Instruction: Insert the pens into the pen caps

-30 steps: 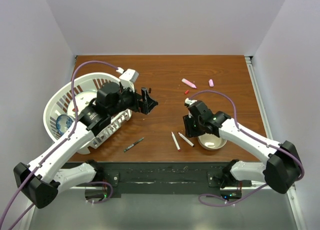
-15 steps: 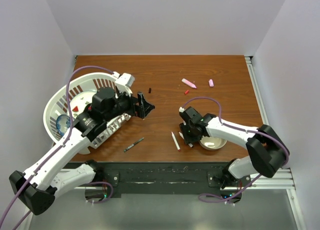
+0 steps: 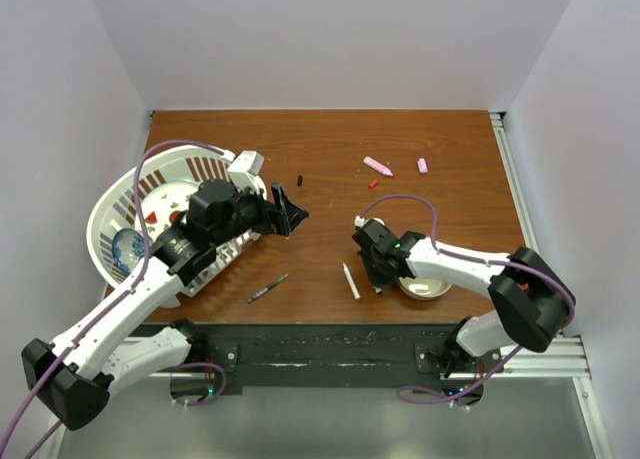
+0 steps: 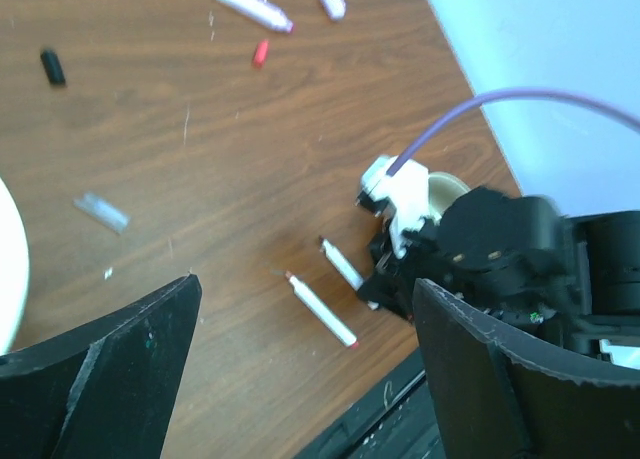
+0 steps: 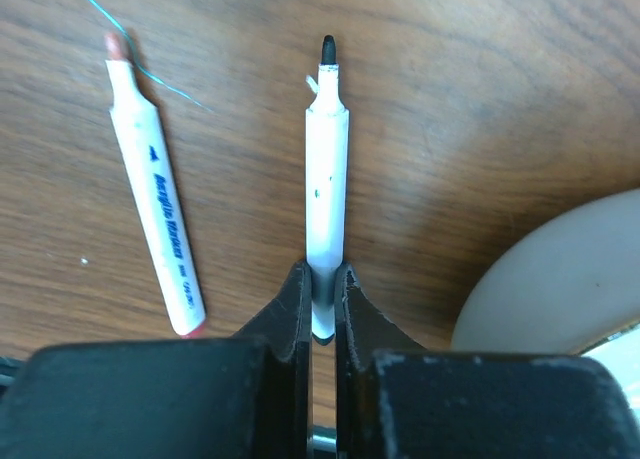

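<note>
Our right claw (image 5: 322, 276) pinches 1 stiff, probably light, slippery white pen (image 5: 326, 179) by its tail; our left claw (image 4: 305, 284) gapes empty.

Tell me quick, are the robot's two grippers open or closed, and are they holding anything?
Left gripper: open, holding nothing.
Right gripper: closed on the back end of a white pen with a black tip.
</note>
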You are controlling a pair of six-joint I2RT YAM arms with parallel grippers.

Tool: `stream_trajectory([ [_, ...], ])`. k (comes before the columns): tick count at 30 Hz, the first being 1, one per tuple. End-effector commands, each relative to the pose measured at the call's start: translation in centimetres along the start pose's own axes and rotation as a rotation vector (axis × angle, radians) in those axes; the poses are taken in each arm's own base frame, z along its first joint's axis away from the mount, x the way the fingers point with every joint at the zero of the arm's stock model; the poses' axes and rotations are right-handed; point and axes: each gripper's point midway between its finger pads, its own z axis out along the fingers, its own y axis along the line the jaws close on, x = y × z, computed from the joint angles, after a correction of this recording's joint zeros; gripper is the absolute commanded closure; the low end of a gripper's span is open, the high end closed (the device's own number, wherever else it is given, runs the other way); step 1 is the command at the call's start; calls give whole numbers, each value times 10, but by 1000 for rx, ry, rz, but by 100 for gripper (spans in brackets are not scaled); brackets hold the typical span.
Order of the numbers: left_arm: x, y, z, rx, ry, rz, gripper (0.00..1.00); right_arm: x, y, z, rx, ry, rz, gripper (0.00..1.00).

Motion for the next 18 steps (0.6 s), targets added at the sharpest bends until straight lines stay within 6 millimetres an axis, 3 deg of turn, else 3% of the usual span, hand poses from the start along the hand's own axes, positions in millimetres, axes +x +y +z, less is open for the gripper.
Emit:
stream_trajectory([
  [1, 15, 2, 14, 14, 25, -132, 11, -32, 12, -12, -44, -131, 40, 100],
  [4, 28, -2, 26, 66, 49, -217, 14, -57, 27, -43, -155, -257, 70, 100],
  [5, 21, -11, 30, 121, 15, -226, 15, -63, 30, -50, -176, -284, 76, 100],
  [7, 29, -17, 40, 170, 38, -265, 18, -74, 37, -69, -235, -345, 90, 100],
  [18, 51, -29, 95, 228, 115, -279, 23, -101, 64, -118, -420, -469, 151, 100],
])
